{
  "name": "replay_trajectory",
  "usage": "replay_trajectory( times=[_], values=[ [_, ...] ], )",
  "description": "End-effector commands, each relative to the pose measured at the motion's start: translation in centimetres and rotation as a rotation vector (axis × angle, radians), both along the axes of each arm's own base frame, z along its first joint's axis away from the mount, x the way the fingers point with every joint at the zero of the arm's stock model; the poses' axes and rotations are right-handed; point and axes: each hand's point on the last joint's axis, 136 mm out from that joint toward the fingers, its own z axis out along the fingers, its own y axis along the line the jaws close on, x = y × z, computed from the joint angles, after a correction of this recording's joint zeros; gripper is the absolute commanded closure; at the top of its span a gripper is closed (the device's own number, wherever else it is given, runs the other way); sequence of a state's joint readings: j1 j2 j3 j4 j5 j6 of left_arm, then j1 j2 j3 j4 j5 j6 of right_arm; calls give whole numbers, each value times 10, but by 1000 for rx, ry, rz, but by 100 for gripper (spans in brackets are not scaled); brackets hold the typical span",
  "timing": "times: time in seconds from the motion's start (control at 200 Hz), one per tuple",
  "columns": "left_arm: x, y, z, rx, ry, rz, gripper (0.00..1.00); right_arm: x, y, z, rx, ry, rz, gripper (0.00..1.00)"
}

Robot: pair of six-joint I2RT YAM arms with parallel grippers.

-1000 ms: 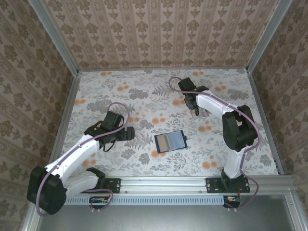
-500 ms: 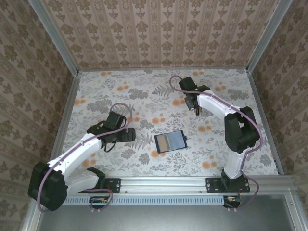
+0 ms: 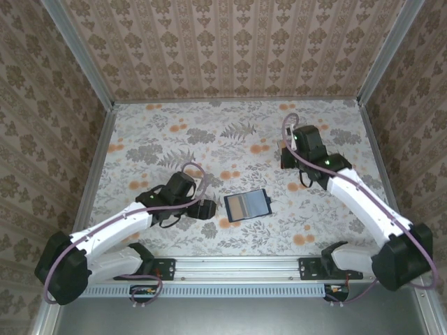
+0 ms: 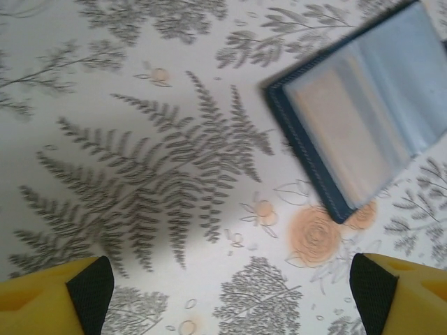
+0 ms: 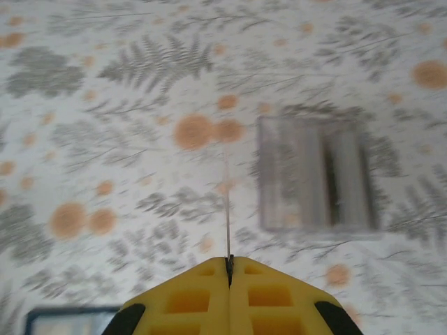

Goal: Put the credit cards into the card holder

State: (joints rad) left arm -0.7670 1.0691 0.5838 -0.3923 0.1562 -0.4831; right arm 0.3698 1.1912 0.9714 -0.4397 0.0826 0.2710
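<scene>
Since before, slides the wide-open left tool (image 3: 207,209) nearer the card holder (image 3: 246,205), lying open on the desk (image 3: 160,132), and lifts the right tool (image 5: 228,262), pinched shut on one thin card (image 5: 227,202), off the clear plastic tray. Looks like the carrying step. Next, needs bringing over and slipping into a pocket. Looks empty inside.

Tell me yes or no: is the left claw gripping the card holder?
No, the left claw stands wide open over the bare table, and the card holder lies apart, ahead of it.
</scene>
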Motion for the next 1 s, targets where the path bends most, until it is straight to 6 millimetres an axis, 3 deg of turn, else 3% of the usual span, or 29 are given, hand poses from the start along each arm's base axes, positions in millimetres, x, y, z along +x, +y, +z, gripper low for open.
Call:
replay_trajectory(
  times=[0.0,0.265,0.49,0.725,0.995],
  values=[
    [-5,-23,14,-96,-35,-87,10,-29,38,-15,247,57,140,100],
    [-2,-39,0,-151,28,-58,13,-77,88,-82,513,365,351,100],
    [4,-48,-2,-178,42,-28,17,-87,107,-105,643,440,443,100],
    [5,-59,-11,-196,59,-34,27,-94,99,-135,622,505,402,100],
    [2,-69,-19,-169,73,-67,30,-85,81,-134,626,465,340,100]
  ],
)
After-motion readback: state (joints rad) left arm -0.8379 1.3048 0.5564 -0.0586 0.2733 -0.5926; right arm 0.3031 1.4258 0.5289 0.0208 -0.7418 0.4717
